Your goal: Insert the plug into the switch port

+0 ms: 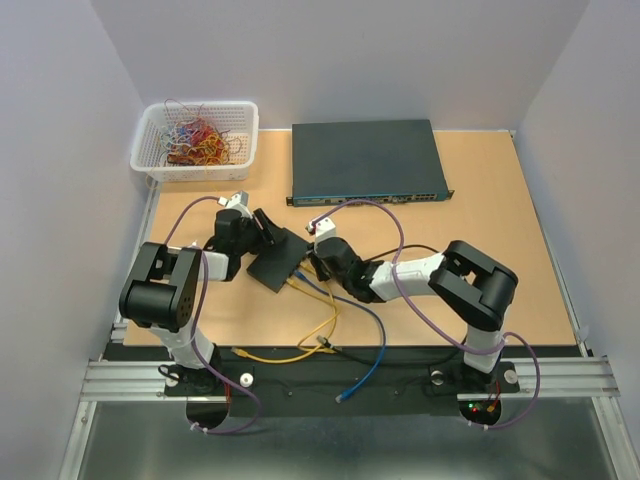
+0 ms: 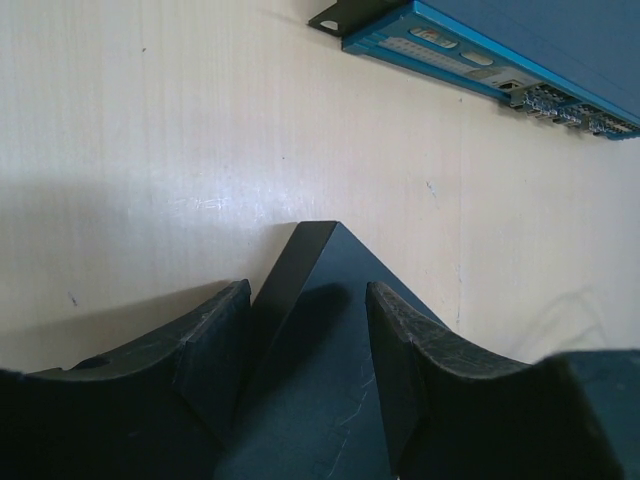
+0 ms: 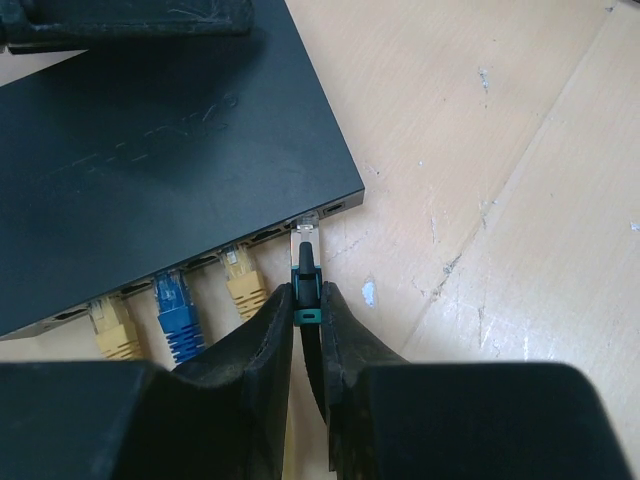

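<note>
The small flat black box (image 1: 278, 258) lies mid-table, its port row facing the right arm. My left gripper (image 1: 266, 228) is part open around its far corner. In the left wrist view that corner (image 2: 310, 300) sits between the two fingers (image 2: 215, 345), which stand open around it. My right gripper (image 3: 307, 300) is shut on a black plug with a teal boot (image 3: 304, 270). The plug's clear tip (image 3: 305, 226) sits at the mouth of a port near the box's (image 3: 160, 150) right end. I cannot tell how deep it is.
Two yellow plugs (image 3: 243, 282) and a blue plug (image 3: 176, 308) fill ports left of mine. Their cables trail toward the near table edge (image 1: 300, 340). The big grey-blue rack switch (image 1: 365, 160) lies at the back, with a white basket of wires (image 1: 195, 140) back left.
</note>
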Available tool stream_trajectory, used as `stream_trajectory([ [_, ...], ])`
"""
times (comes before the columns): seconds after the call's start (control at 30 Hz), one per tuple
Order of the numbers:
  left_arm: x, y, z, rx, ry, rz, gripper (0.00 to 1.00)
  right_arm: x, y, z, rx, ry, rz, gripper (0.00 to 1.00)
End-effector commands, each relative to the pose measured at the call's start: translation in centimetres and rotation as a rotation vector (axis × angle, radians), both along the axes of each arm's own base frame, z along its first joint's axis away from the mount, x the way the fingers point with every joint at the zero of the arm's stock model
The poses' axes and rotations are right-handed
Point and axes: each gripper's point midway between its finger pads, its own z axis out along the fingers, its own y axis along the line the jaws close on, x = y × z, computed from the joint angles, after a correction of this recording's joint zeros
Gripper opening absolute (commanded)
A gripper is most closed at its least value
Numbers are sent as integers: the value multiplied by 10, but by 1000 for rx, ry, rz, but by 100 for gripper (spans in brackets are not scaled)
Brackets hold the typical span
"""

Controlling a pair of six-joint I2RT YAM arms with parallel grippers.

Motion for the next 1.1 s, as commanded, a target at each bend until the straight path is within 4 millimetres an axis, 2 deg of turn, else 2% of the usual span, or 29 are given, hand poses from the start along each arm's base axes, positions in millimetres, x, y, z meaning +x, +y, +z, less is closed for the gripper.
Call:
stream_trajectory([
  [0.0, -8, -8, -10, 15, 43, -54, 61, 5, 17, 29, 52, -83, 2, 0],
  [0.17, -8, -8, -8, 20, 36, -53, 61, 3, 15, 21, 41, -72, 0, 0],
  [0.6, -8, -6, -10, 25, 41, -46, 61, 3, -3, 28, 41, -85, -69, 0],
  [0.93, -7, -7, -9, 23, 41, -47, 61, 4, 14, 28, 60, -76, -34, 0],
  [1.07, -7, -8, -10, 23, 42, -50, 61, 3, 22, 21, 52, -66, -22, 1],
])
